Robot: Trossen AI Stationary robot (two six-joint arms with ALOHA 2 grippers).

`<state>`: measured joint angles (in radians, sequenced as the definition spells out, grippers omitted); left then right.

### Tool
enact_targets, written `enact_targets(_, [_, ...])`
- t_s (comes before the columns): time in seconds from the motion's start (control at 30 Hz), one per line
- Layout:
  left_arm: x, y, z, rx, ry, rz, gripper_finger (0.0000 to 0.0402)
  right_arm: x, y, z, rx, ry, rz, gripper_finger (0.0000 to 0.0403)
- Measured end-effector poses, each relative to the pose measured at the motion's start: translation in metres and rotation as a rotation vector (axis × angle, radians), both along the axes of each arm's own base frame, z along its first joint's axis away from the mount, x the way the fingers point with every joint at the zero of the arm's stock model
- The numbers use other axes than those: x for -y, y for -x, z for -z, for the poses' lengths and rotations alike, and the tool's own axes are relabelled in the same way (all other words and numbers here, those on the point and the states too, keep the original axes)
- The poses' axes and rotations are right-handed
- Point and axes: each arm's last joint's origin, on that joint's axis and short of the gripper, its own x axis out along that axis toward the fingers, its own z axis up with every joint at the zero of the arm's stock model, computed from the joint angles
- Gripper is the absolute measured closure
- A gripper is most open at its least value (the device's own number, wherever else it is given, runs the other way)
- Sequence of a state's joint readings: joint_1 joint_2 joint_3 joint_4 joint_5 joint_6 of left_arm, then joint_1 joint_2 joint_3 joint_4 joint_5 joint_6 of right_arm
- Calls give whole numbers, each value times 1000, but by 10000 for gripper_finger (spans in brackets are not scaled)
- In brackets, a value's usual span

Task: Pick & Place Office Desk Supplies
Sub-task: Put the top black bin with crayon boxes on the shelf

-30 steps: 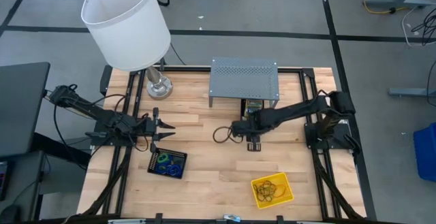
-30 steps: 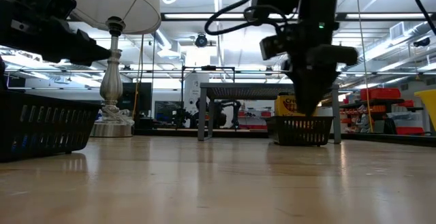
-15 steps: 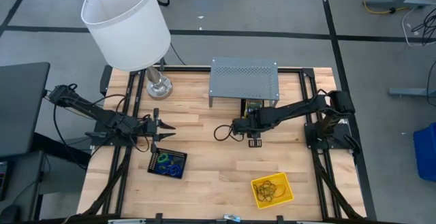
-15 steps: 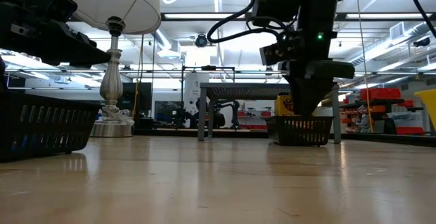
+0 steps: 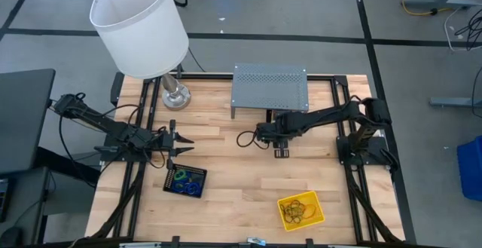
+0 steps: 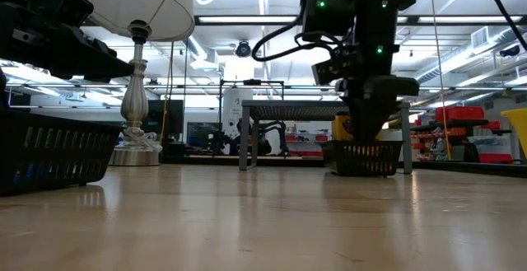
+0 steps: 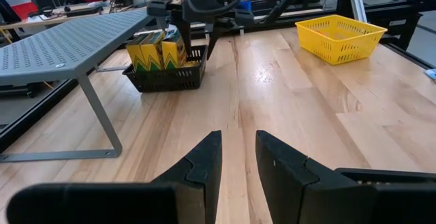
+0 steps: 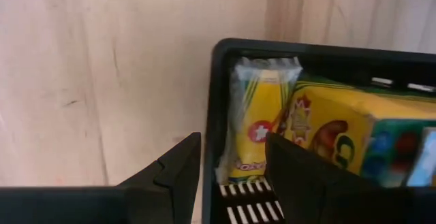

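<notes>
Yellow-and-green crayon boxes [image 7: 160, 48]: they stand upright, packed side by side in the black mesh tray [image 7: 169, 76], which sits on the wooden table [image 5: 241, 195] at the front edge of the grey perforated shelf [image 5: 269, 87]; standing packed like this, the boxes stick up well above the tray rim, so I judge a grasp can come from above.
Right gripper [image 8: 228, 164]: it hangs directly over the tray's near wall, fingers spread with a gap, nothing between them; one finger is outside the wall and the other over the small yellow box [image 8: 259, 125], so it looks lined up either for the wall or for that box, I cannot tell which.
Second black mesh tray [image 5: 185, 181]: it lies near the left side of the table and holds blue and green rubber-band loops [image 5: 184, 182], kept apart from the crayons.
Yellow tray [image 5: 301, 209]: near the front right, well apart from the crayon tray, with rubber-band loops inside, colours too small to tell.
Left gripper [image 5: 170, 142]: it waits just behind the second mesh tray, fingers slightly apart, holding nothing.
White-shaded lamp [image 5: 140, 26]: at the back left corner, out of the working path.
</notes>
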<state>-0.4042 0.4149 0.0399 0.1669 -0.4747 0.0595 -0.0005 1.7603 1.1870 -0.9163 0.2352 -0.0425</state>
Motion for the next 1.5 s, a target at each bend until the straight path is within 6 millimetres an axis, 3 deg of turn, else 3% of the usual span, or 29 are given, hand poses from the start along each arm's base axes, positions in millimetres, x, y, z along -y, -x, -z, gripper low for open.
enact_targets(0.2, [0, 0, 0, 0, 0, 0, 303, 6, 3, 13, 22, -45, 18, 231])
enact_targets(0.33, [0, 0, 0, 0, 0, 0, 303, 3, 11, 29, 27, -23, 19, 231])
enact_targets(0.47, [0, 0, 0, 0, -1, 1, 303, -4, 16, 33, 5, 33, 48, 244])
enact_targets(0.73, [0, 0, 0, -1, -8, 2, 303, -32, 18, 34, 11, 32, -8, 390])
enact_targets(1.27, [0, 0, 0, -1, -11, 2, 303, -110, 35, 33, 168, 237, -39, 400])
enact_targets(1.5, [0, 0, 0, 0, -4, 0, 303, -130, 45, 30, 198, 322, -106, 401])
